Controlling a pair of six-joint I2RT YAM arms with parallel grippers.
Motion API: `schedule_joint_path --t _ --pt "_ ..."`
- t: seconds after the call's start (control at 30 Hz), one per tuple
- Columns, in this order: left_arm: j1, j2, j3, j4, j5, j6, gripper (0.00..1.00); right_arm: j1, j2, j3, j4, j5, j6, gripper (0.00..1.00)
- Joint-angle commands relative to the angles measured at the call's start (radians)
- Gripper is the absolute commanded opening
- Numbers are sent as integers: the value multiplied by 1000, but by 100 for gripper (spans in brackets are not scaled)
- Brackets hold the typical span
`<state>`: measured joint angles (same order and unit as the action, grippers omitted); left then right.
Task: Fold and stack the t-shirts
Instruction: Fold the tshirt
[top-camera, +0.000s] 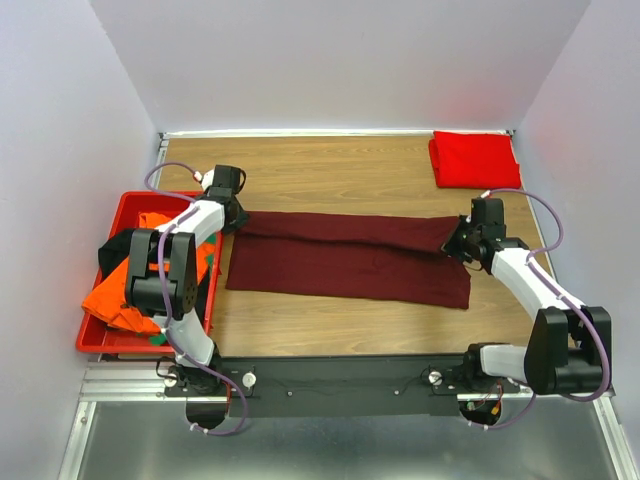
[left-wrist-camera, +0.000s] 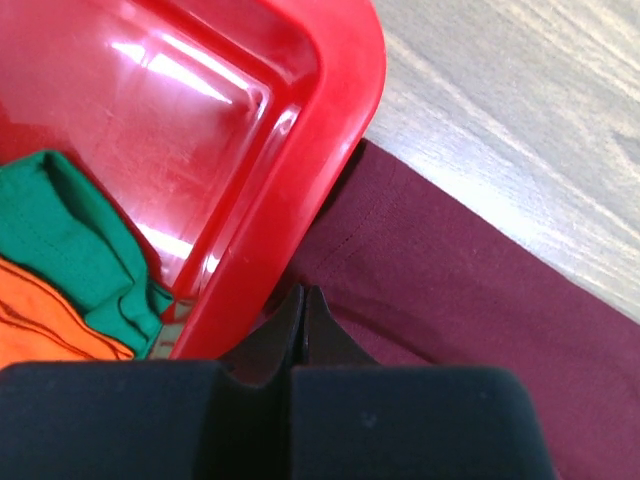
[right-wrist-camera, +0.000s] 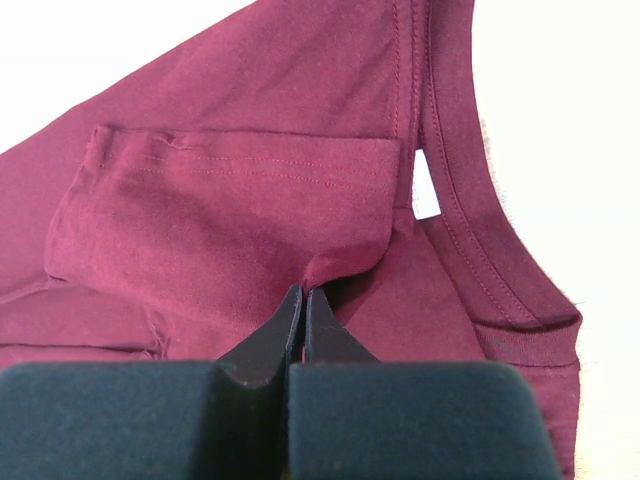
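A dark maroon t-shirt lies stretched left to right across the middle of the table, its far edge folded over toward me. My left gripper sits at the shirt's far left corner, beside the tray. In the left wrist view that gripper is shut, with a crease in the maroon cloth running from its tips. My right gripper is at the far right corner, near the collar. The right wrist view shows this gripper shut on a puckered fold of the shirt. A bright red t-shirt lies folded at the back right.
A rigid red plastic tray stands at the left edge, holding an orange t-shirt, a black one and green cloth. The tray's corner is close to the maroon shirt. Walls close in the table on three sides.
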<state>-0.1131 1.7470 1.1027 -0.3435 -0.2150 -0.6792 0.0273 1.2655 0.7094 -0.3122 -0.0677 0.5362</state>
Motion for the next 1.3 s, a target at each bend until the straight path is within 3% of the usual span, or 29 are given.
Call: schedule_joint_path --t 0.0,0.03,0.1,0.2,0.33,0.77,1.0,1.27 --pt "10 -49 -29 9 11 15 9 3 3 -25 -16 20 13 8" --pt "10 -56 -30 12 12 18 14 3 -3 -28 -16 17 13 11" --pt "10 -73 -33 12 20 29 27 3 -11 -28 -16 2 15 28" --pt "10 -110 -23 9 28 47 32 2 -38 -12 -18 -23 -5 40" --pt "10 -127 -3 5 45 69 33 3 -35 18 -16 -26 -18 46" --pt "-74 -75 10 35 85 38 26 75 234 212 39 20 -35 48" --pt "-148 -38 25 61 134 61 25 180 448 375 62 63 -51 48" --pt "-191 -23 13 84 175 72 25 266 586 505 82 132 -79 48"
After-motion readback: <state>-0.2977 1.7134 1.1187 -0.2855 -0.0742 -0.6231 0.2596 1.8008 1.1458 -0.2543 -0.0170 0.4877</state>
